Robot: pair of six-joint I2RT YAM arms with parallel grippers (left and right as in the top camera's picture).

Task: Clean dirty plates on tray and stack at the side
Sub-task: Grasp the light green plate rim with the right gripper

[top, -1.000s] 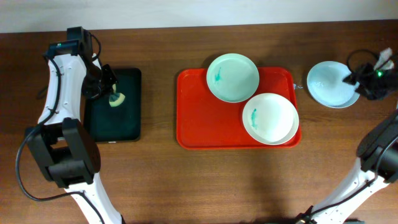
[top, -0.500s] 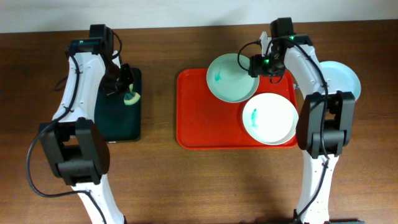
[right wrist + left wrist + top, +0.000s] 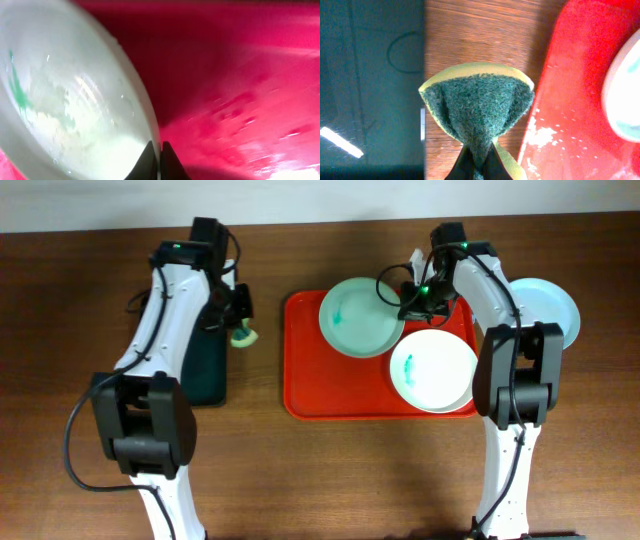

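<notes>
The pale mint green plate (image 3: pixel 358 318) lies at the back of the red tray (image 3: pixel 310 385), with a teal smear on it. My right gripper (image 3: pixel 408 298) is shut on this plate's right rim; in the right wrist view the fingers pinch the rim (image 3: pixel 159 157) of the plate (image 3: pixel 65 100). The white plate (image 3: pixel 433 370) sits on the tray's right part, also smeared. The light blue plate (image 3: pixel 552 310) rests on the table right of the tray. My left gripper (image 3: pixel 238 320) is shut on a green and yellow sponge (image 3: pixel 477 105), above the wood between the black tray and the red tray (image 3: pixel 570 100).
A smaller black tray (image 3: pixel 205 370) lies left of the red tray, partly under my left arm. The red tray's front left part is bare. Both arms reach in from the near edge of the wooden table.
My right gripper left the light blue plate, crossed to the mint plate and shut on its rim; the plate shifted left. My left arm carried the sponge right, off the black tray.
</notes>
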